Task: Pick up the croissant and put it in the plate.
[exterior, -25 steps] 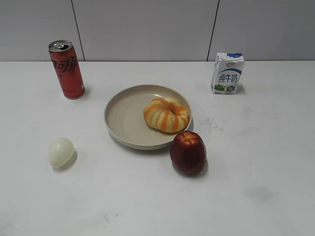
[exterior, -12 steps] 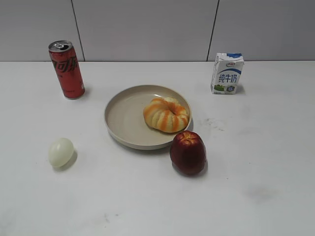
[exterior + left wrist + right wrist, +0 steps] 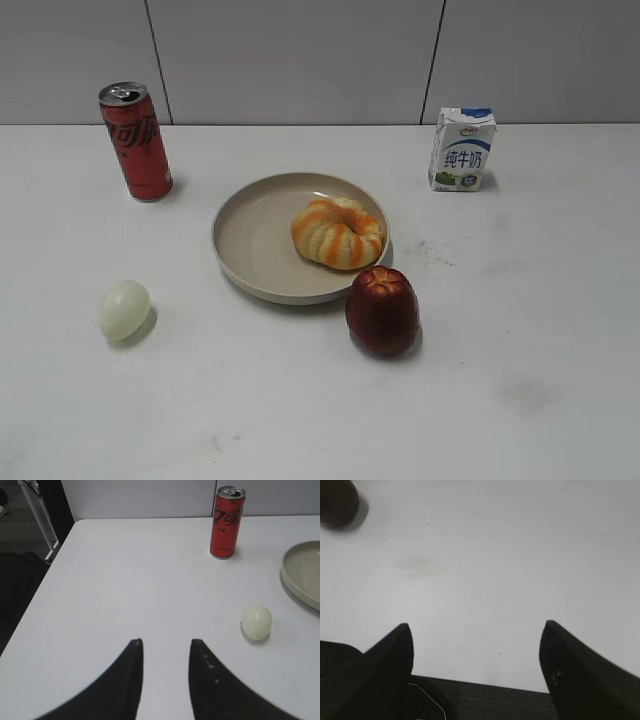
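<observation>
The croissant [image 3: 337, 232], orange and cream striped and ring-like, lies inside the beige plate [image 3: 250, 240] on its right side. The plate's rim also shows at the right edge of the left wrist view [image 3: 300, 575]. My left gripper [image 3: 165, 642] is open and empty above bare table, left of the plate. My right gripper [image 3: 477, 630] is wide open and empty over the table's front edge. Neither gripper shows in the exterior view.
A dark red apple [image 3: 381, 310] stands just in front of the plate's right side, and shows at the top left of the right wrist view [image 3: 337, 502]. A red can [image 3: 135, 140] is back left, a milk carton [image 3: 462, 149] back right, a pale egg [image 3: 124, 309] front left.
</observation>
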Robot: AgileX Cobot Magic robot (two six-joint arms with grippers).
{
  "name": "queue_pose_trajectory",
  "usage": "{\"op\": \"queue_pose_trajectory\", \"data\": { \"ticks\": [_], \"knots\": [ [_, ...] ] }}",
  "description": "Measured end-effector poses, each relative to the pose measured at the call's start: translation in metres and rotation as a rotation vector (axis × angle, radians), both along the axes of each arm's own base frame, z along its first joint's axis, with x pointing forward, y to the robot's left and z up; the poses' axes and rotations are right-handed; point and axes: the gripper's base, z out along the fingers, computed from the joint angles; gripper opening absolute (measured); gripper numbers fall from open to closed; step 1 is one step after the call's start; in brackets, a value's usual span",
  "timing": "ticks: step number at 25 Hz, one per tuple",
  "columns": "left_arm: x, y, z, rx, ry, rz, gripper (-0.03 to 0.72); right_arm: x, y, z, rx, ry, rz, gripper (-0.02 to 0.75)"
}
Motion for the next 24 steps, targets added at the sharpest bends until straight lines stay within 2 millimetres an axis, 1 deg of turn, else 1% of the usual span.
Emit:
{"op": "queue_pose_trajectory", "data": {
  "ticks": [5, 8, 14, 18, 24],
  "knots": [
    [0.000, 0.000, 0.000, 0.000, 0.000, 0.000, 0.230, -0.002, -0.001, 0.001, 0.005, -0.014, -0.003, 0.593],
    [0.000, 0.000, 0.000, 0.000, 0.000, 0.000, 0.230, -0.009, -0.005, 0.003, 0.019, -0.063, -0.052, 0.594],
    [0.000, 0.000, 0.000, 0.000, 0.000, 0.000, 0.230, -0.035, -0.013, 0.008, 0.047, -0.238, -0.198, 0.594],
    [0.000, 0.000, 0.000, 0.000, 0.000, 0.000, 0.230, -0.052, -0.015, 0.009, 0.060, -0.345, -0.235, 0.594],
    [0.000, 0.000, 0.000, 0.000, 0.000, 0.001, 0.230, -0.055, -0.014, 0.008, 0.069, -0.361, -0.236, 0.593]
  ]
}}
